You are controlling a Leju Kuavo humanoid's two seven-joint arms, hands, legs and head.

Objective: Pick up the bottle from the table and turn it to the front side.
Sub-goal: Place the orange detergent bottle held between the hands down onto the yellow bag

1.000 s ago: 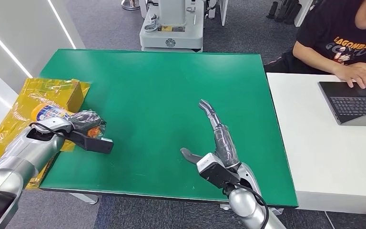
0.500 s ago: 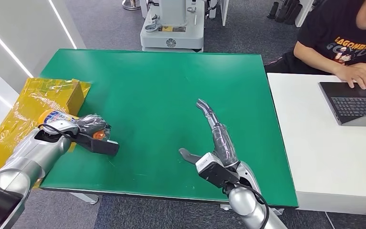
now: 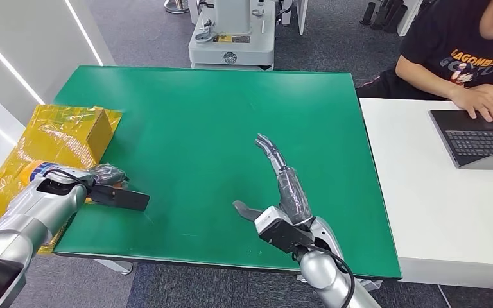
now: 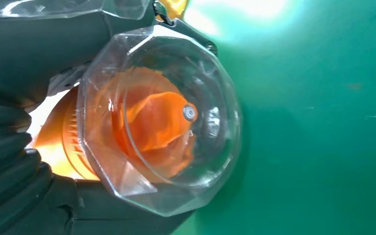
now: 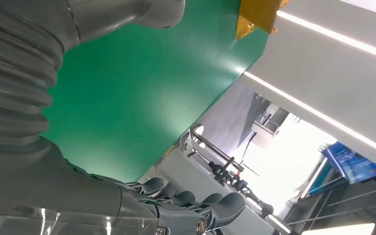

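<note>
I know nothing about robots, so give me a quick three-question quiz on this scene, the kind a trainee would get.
1. True or false: the left hand holds the bottle.
2. Multiple choice: the right hand is (A) gripping the yellow box, (B) open above the green table, fingers stretched out, (C) resting on the laptop.
3. Fill in: seen through the bottle's clear faceted cap in the left wrist view, the spout is coloured ____.

Key: 1 true; 2 B; 3 orange.
</note>
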